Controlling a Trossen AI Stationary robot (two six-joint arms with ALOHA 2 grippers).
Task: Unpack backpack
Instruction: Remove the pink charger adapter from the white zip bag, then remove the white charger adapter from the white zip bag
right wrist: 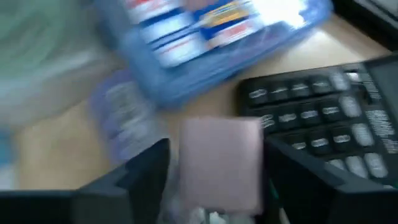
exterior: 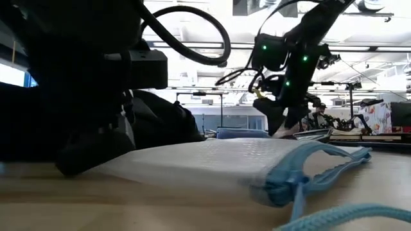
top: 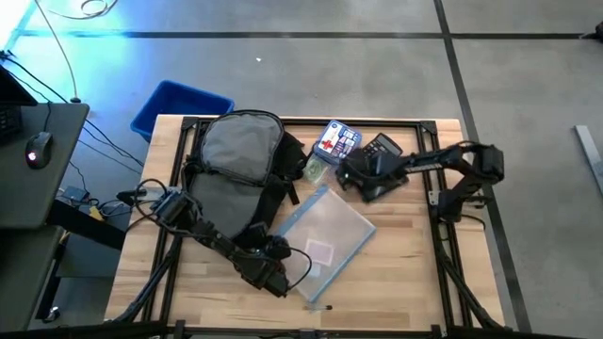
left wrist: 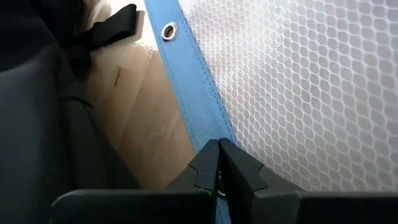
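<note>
Blue pouch edge (left wrist: 193, 99) under the closed left pincer (left wrist: 217, 163); right pincer (right wrist: 214, 180) straddles a pale block (right wrist: 221, 163).

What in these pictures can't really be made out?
- Inside of the backpack: the high view shows only its grey outside.
- Print on the blue package: blurred in the right wrist view, too small from above.
- Pale pinkish block between the right gripper fingers: blurred, so unidentifiable.
- Left gripper: shut on the clear pouch's blue edge; the rest is cut off.
</note>
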